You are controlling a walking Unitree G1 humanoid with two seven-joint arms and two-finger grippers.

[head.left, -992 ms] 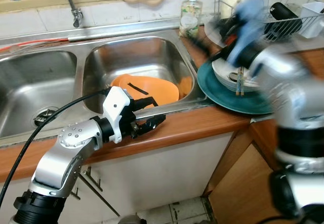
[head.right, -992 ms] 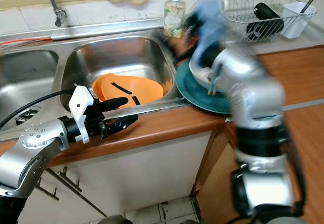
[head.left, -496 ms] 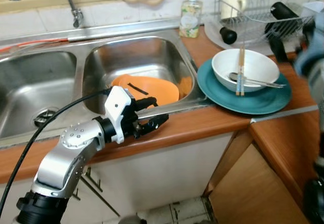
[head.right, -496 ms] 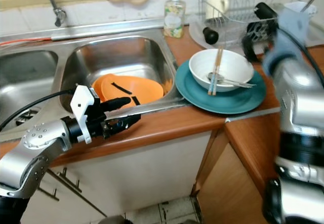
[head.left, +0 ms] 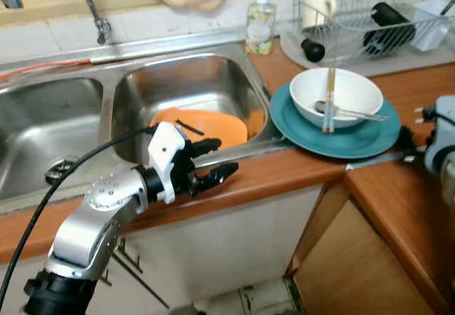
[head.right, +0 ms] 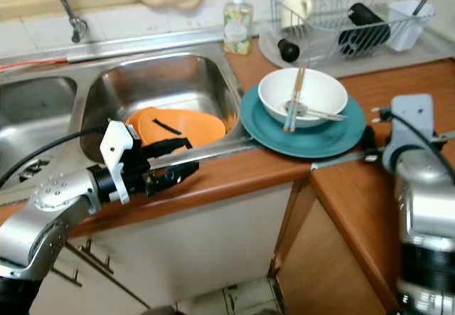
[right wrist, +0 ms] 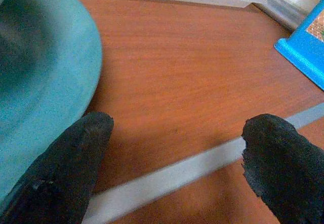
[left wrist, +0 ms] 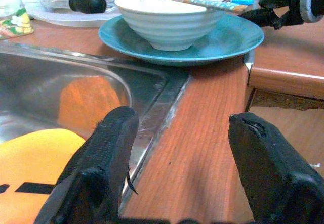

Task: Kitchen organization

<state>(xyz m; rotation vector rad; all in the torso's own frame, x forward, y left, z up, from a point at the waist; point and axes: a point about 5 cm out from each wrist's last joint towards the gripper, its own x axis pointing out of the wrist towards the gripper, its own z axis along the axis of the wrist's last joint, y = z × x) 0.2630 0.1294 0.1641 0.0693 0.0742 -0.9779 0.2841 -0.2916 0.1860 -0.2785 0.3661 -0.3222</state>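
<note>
A white bowl [head.left: 352, 87] holding chopsticks [head.left: 329, 100] and a spoon [head.left: 350, 111] stands on a teal plate [head.left: 359, 140] on the wooden counter, right of the sink. Orange plates [head.left: 210, 125] lie in the right basin [head.left: 178, 87]. My left gripper [head.left: 226, 156] hovers open over the counter edge in front of that basin, pointing toward the teal plate [left wrist: 212, 42]. Low over the counter at the teal plate's right rim, my right gripper [head.right: 367, 144] is open with nothing between its fingers [right wrist: 76, 158].
A wire dish rack [head.left: 370, 9] with a cup and a black bottle stands at the back right. A soap bottle [head.left: 260, 18] and a black knobbed item [head.left: 311, 48] sit behind the plate. The tap [head.left: 92, 9] and left basin [head.left: 43, 130] lie at left.
My right arm has swung away from over the bowl, out to the right and down to the counter beside the teal plate. The left gripper has barely moved.
</note>
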